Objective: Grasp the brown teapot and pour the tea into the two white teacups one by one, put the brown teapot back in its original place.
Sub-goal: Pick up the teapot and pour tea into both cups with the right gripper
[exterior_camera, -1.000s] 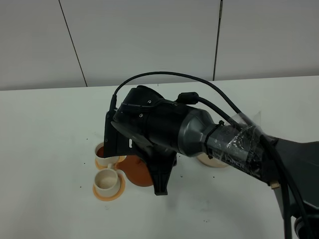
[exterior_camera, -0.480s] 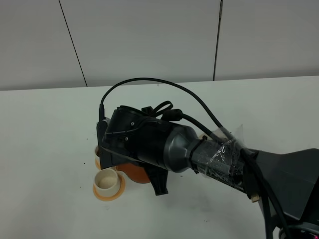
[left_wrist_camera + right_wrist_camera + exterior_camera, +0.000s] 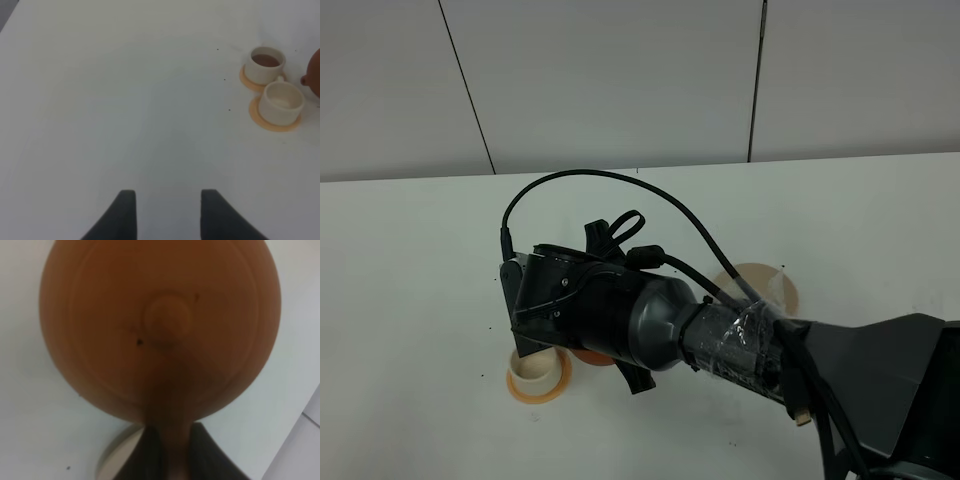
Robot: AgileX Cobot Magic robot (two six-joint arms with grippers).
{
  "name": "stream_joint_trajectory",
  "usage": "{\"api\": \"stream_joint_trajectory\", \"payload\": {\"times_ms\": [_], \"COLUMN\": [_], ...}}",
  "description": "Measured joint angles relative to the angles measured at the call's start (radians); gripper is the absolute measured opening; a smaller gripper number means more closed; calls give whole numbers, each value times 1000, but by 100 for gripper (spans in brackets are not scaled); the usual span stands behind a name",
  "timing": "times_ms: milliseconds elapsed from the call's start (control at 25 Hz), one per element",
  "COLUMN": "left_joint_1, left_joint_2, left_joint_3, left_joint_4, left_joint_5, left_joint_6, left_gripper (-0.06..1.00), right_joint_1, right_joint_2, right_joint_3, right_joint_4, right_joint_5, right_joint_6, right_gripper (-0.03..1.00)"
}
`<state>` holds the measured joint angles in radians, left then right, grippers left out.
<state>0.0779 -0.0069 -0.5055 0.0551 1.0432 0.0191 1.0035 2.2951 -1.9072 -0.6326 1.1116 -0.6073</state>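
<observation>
The brown teapot fills the right wrist view, lid knob facing the camera. My right gripper is shut on its loop handle. In the high view the right arm hides most of the teapot; only a brown sliver shows beside the near white teacup. The left wrist view shows both teacups on orange saucers: the far one holds brown tea and the near one looks empty. The teapot's edge is just beside them. The beige coaster lies bare behind the right arm. My left gripper is open and empty, well away from the cups.
The white table stretches around the cups, with a pale panelled wall behind it. The bulky right arm and its cable hang over the table's middle.
The right arm has swung left and rolled over with the teapot, so it now covers the far cup in the high view and leaves the beige coaster exposed.
</observation>
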Motion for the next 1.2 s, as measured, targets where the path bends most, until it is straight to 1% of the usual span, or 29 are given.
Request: {"api": "stream_joint_trajectory", "payload": {"times_ms": [80,280,400,720,960,1200], "left_joint_1": [0,0,0,0,0,0], "left_joint_2": [0,0,0,0,0,0], "left_joint_3": [0,0,0,0,0,0], "left_joint_4": [0,0,0,0,0,0], "left_joint_5": [0,0,0,0,0,0], "left_joint_6": [0,1,1,0,0,0], "left_gripper": [37,37,37,37,37,37], "right_joint_1": [5,26,36,61,78,97], "right_joint_2": [0,14,26,29,30,41], "right_joint_3": [0,0,0,0,0,0], "right_joint_4": [-5,-80,-91,-163,-184,-230], "right_joint_5": [-1,-2,-1,9,11,29], "right_joint_6": [0,0,0,-1,-21,-25], "right_gripper": [9,9,9,9,9,9]}}
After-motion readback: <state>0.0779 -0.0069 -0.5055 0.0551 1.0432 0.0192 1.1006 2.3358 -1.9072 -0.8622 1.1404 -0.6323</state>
